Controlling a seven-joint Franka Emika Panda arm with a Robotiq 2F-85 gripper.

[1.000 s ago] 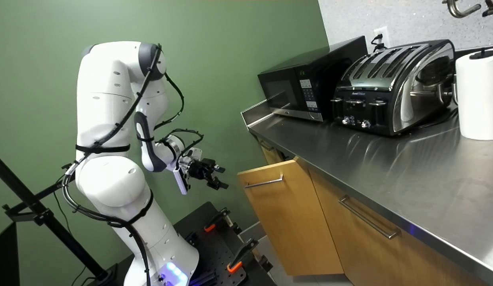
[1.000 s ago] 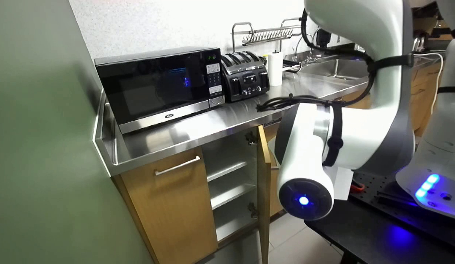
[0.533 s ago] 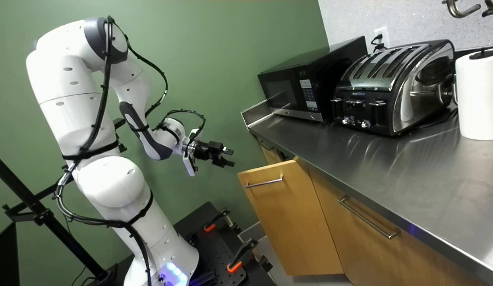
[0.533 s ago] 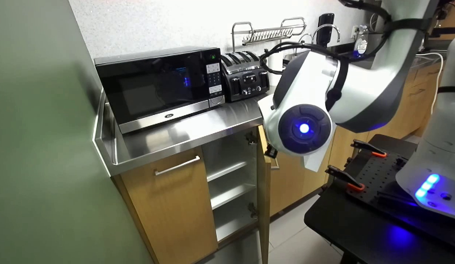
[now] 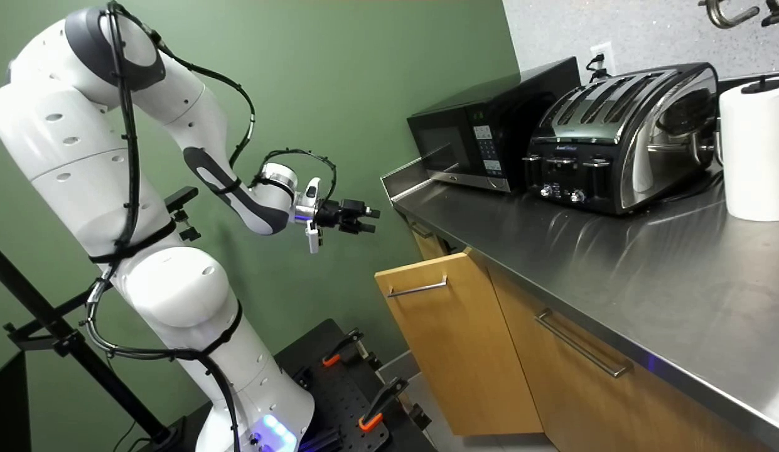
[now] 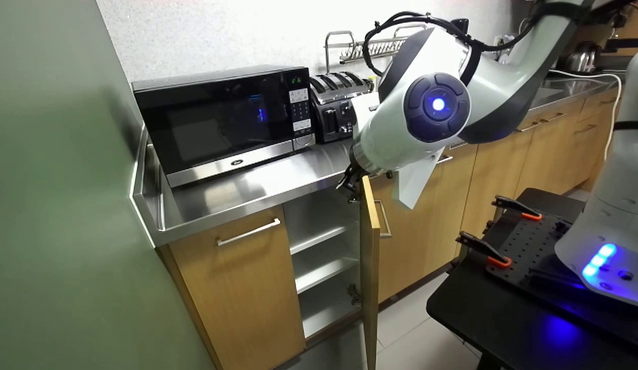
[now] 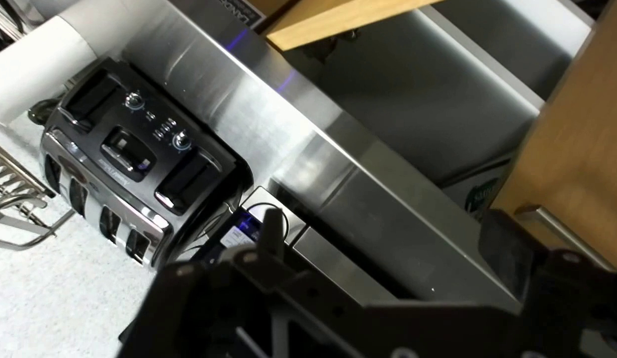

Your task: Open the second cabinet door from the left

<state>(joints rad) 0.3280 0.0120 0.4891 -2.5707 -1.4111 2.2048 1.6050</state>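
Observation:
The second cabinet door from the left (image 5: 464, 351) is a honey-brown wood panel with a metal bar handle (image 5: 417, 287). It stands swung wide open. In an exterior view it is nearly edge-on (image 6: 370, 272), with the white shelves (image 6: 326, 272) exposed beside it. Its top edge shows in the wrist view (image 7: 338, 20). My gripper (image 5: 371, 221) is open and empty, above the level of the door's top and apart from it. It also shows near the counter's front edge (image 6: 352, 180). In the wrist view its fingers are spread wide (image 7: 388, 223), with nothing between them.
The leftmost cabinet door (image 6: 236, 293) is closed. A microwave (image 6: 221, 118), a toaster (image 5: 621, 138) and a paper towel roll (image 5: 759, 150) stand on the steel counter (image 5: 615, 263). A green wall (image 6: 51, 205) borders the left. Orange-tipped clamps (image 6: 483, 249) stick up from the robot's table.
The arm has drawn its elbow back, and my gripper has risen and levelled out, moving slightly toward the counter. The open door has not moved.

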